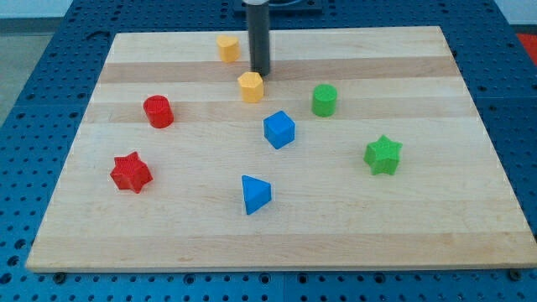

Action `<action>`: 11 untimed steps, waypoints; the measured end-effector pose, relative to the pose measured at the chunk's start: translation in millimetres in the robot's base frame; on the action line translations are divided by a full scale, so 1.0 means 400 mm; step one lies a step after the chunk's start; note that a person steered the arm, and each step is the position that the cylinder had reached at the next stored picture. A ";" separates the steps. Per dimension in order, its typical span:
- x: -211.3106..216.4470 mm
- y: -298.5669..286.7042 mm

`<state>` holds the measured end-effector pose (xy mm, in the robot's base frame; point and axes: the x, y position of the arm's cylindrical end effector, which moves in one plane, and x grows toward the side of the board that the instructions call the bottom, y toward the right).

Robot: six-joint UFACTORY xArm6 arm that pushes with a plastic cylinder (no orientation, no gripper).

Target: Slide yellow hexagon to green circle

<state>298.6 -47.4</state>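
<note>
My tip (261, 74), a bare rod with no pincer to open or clench, sits just above-right of the yellow plastic hexagon block (251, 86), left of the green plastic cylinder (324, 100); pushing from here risks sliding it down-left, away.

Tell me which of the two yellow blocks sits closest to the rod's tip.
The yellow hexagon, just below my tip; the other yellow block sits farther toward the view's top left.

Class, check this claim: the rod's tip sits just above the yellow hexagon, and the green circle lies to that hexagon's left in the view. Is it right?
Not quite. In the camera view, my tip does sit just above the yellow hexagon, but the green circle lies to the hexagon's right, not its left.
</note>
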 end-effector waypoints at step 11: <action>0.005 0.128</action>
